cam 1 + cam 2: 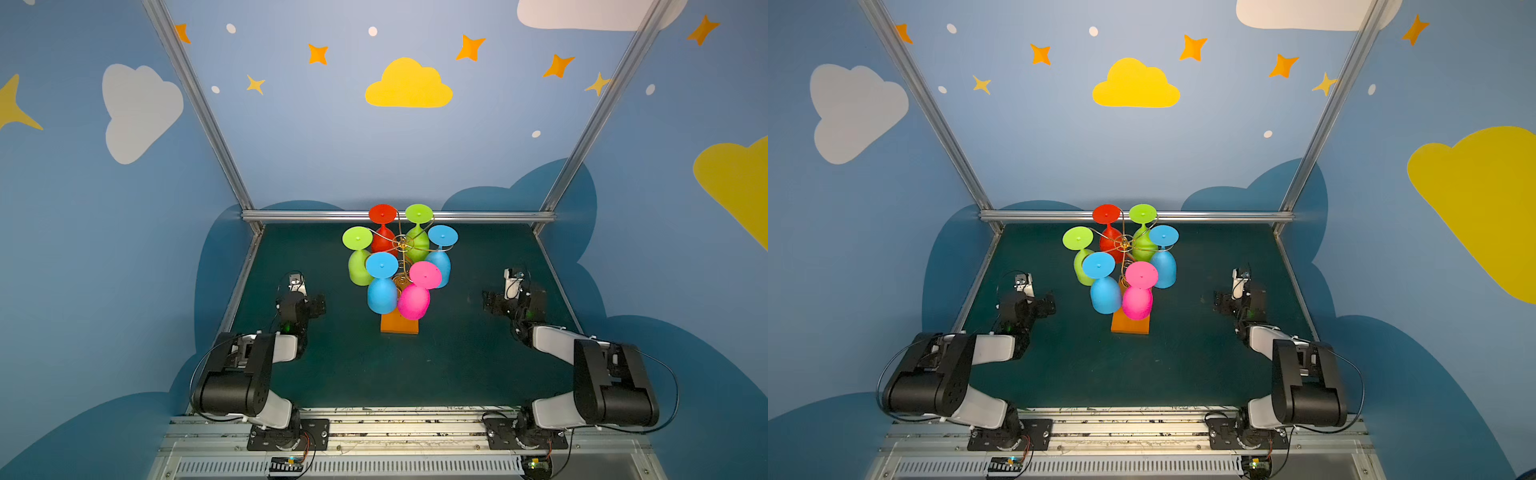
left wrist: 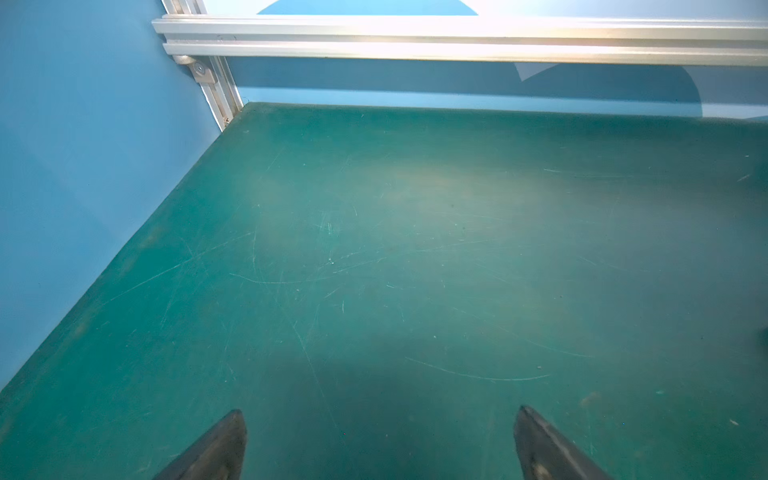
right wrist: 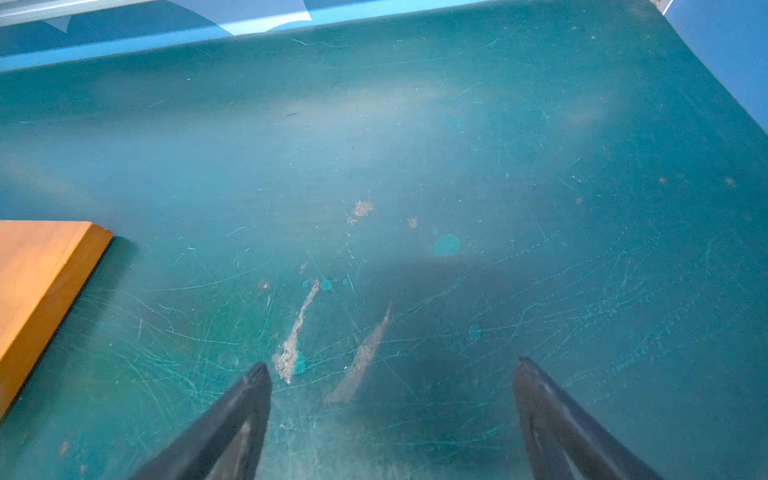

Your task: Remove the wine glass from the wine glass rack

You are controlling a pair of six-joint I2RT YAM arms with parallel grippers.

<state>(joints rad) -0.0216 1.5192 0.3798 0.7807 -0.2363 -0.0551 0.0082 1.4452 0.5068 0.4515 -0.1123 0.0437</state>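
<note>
The wine glass rack [image 1: 401, 241] [image 1: 1124, 241], thin gold wire on an orange wooden base [image 1: 399, 326] [image 3: 37, 270], stands mid-table in both top views. Several plastic wine glasses hang from it upside down: a pink wine glass [image 1: 413, 301] and a blue one [image 1: 381, 295] nearest the front, green [image 1: 359, 270], red [image 1: 383, 241], green [image 1: 417, 243] and blue [image 1: 441, 266] behind. My left gripper [image 1: 318, 305] [image 2: 380, 411] rests open, low over the mat left of the rack. To the rack's right, my right gripper [image 1: 488, 303] [image 3: 392, 361] is open too. Neither holds anything.
A scratched green mat [image 1: 415, 365] covers the table. An aluminium rail [image 1: 399, 216] runs along the back edge, with slanted frame posts at both back corners. Blue walls close in the left, right and back sides. Both arm bases sit on the front rail.
</note>
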